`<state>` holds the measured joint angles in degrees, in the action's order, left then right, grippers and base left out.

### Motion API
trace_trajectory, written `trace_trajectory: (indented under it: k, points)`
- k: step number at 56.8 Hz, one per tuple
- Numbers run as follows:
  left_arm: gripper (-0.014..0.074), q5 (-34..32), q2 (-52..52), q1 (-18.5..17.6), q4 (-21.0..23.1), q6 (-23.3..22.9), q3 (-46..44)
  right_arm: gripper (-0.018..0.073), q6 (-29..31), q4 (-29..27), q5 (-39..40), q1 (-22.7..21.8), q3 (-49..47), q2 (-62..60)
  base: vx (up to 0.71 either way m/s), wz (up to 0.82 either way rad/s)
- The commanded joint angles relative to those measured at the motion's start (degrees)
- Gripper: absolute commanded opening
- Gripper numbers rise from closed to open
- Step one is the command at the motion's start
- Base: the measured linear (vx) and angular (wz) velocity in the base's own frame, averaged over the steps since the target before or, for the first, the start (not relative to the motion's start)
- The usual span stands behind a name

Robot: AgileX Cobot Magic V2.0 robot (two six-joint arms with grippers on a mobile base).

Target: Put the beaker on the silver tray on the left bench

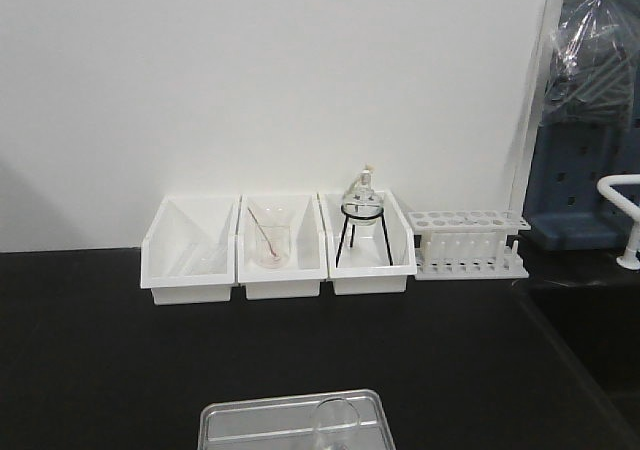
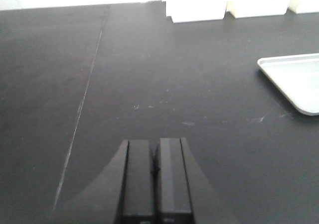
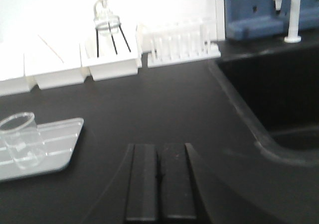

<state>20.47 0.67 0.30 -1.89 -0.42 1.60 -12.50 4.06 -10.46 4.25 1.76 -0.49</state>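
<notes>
The small clear beaker [image 1: 338, 422] stands upright in the silver tray [image 1: 235, 425] at the bottom edge of the front view, on the black bench top [image 1: 100, 350]. In the right wrist view the beaker [image 3: 21, 139] stands in the tray [image 3: 57, 142] at the left, well apart from my right gripper [image 3: 160, 147], which is shut and empty above the black top. In the left wrist view my left gripper [image 2: 155, 142] is shut and empty, and a corner of the tray [image 2: 294, 82] shows at the right.
Three white bins [image 1: 190, 250] stand against the wall; the middle one holds a beaker with a rod [image 1: 268, 242], the right one a round flask on a black tripod [image 1: 362, 220]. A white test tube rack [image 1: 468, 242] stands beside them. A sink basin [image 3: 279, 99] lies to the right.
</notes>
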Motion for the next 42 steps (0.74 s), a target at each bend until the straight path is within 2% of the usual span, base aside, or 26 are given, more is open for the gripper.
trace_trajectory:
  k: [1,42]
  points:
    - [0.0001,-4.5,0.9,-0.4,0.1,-0.2,1.6,-0.001,0.7,0.3,6.1,-0.5,0.6,-1.1,0.0,0.0]
    - [0.0001,-4.4,0.9,-0.4,0.1,-0.2,1.6,-0.001,0.6,0.3,6.4,-0.5,0.6,-1.1,0.0,0.0]
